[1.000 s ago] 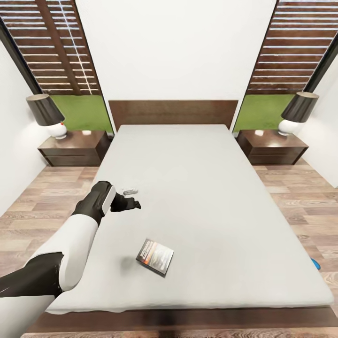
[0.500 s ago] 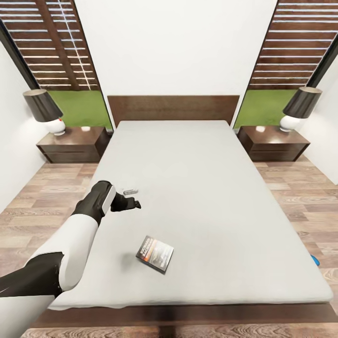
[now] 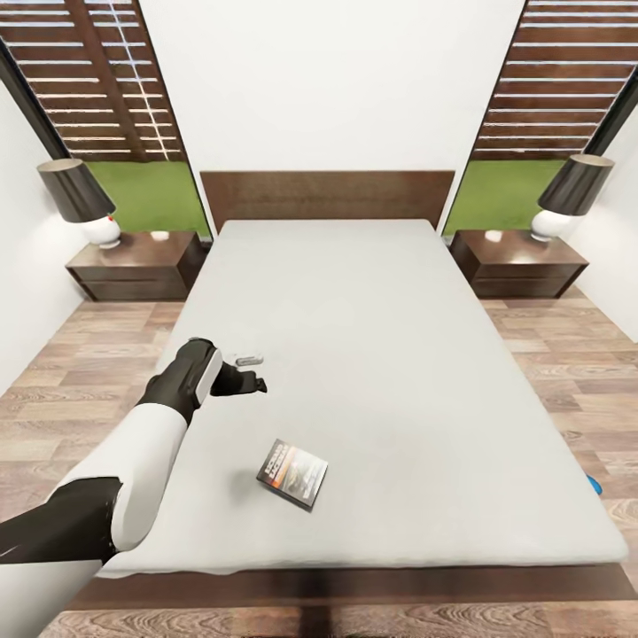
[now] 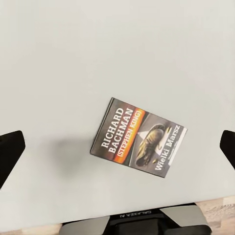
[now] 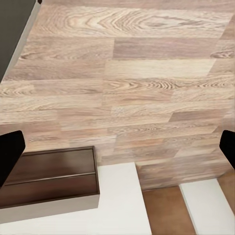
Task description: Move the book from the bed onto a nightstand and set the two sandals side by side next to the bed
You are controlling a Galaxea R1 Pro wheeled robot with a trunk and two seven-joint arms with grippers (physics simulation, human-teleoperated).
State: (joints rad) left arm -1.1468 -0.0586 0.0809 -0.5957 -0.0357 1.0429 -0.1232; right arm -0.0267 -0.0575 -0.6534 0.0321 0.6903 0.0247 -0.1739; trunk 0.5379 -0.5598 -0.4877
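The book (image 3: 292, 473) lies flat on the off-white mattress of the bed (image 3: 372, 337), near its foot and left of centre. Its dark cover with an orange band faces up. My left gripper (image 3: 254, 373) hovers open over the mattress, a little beyond the book and to its left. In the left wrist view the book (image 4: 138, 135) lies between the spread fingertips (image 4: 11, 151), with nothing gripped. A blue sliver of one sandal (image 3: 592, 484) shows on the floor past the bed's right edge. My right gripper (image 5: 117, 149) is open over the plank floor.
Two dark nightstands (image 3: 135, 264) (image 3: 517, 262) flank the headboard, each with a black-shaded lamp (image 3: 78, 197) (image 3: 571, 193) on top. Wood-plank floor (image 3: 80, 390) runs along both sides of the bed. A dark brown wooden piece (image 5: 49, 178) and white surfaces lie below the right gripper.
The head camera has shifted, so the bed, nightstands and lamps sit slightly higher in the picture. The left arm and the book keep their places.
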